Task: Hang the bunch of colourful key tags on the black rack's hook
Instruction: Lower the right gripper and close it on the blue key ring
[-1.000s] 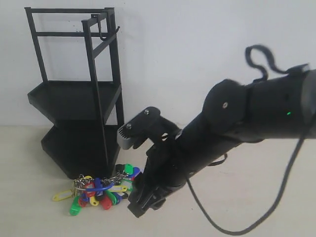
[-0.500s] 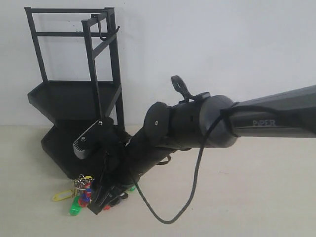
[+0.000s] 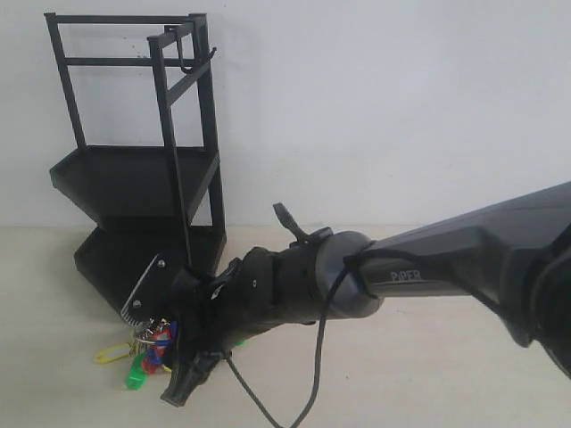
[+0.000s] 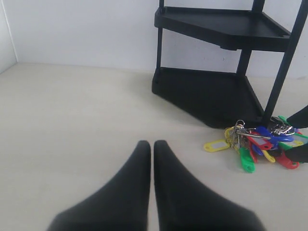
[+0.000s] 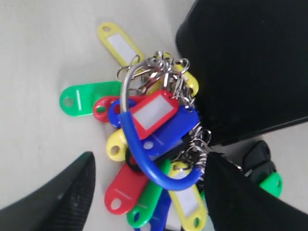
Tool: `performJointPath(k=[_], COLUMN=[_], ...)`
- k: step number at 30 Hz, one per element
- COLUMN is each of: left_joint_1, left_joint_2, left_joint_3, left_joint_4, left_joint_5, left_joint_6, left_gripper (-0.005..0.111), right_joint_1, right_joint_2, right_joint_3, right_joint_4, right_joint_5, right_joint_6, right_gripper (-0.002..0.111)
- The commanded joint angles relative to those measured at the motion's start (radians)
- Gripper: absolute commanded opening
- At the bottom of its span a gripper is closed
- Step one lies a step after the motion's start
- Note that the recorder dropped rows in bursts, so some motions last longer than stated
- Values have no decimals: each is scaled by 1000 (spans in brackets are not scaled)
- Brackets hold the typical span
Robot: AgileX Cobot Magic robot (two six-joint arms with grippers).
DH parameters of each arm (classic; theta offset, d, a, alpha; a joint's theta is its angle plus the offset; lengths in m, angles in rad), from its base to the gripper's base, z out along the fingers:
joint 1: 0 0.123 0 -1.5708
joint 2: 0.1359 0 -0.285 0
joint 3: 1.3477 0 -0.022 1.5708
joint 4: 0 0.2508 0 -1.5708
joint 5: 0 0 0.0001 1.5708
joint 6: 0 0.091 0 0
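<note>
The colourful key tag bunch (image 5: 154, 139) lies on the tabletop against the foot of the black rack (image 3: 134, 169). Its blue loop (image 5: 144, 159) and silver ring (image 5: 125, 82) lie on top of the tags. My right gripper (image 5: 149, 192) is open and low over the bunch, one finger on each side, holding nothing. From outside, the right gripper (image 3: 183, 374) hides most of the bunch (image 3: 134, 357). The hook (image 3: 186, 64) hangs bare from the rack's top crossbar. My left gripper (image 4: 151, 149) is shut and empty, well short of the bunch (image 4: 255, 142).
The rack's lower shelf (image 5: 245, 62) sits right beside the bunch and close to one right finger. A white wall stands behind the rack. The right arm's cable (image 3: 317, 357) loops down toward the tabletop.
The right arm has swung left and down. Its gripper went from beside the bunch to straddling it, and now hides most of the tags in the exterior view.
</note>
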Motion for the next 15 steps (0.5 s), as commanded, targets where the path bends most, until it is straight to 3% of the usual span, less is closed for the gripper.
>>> performJointPath(k=[1,15], left_joint_1=[-8,-8], left_joint_2=[4,4], left_joint_3=[-2,-2], left_joint_4=[-1,-1], left_joint_5=[-3,-3], left_joint_6=[-6,-6], left_gripper=[4,4], right_joint_1=[2,11], right_joint_2=[7,50], right_joint_3=[-7,-7], right_joint_4=[-1,11], right_joint_5=[-59,-104], right_joint_6=[-39,-59], right_gripper=[62,62])
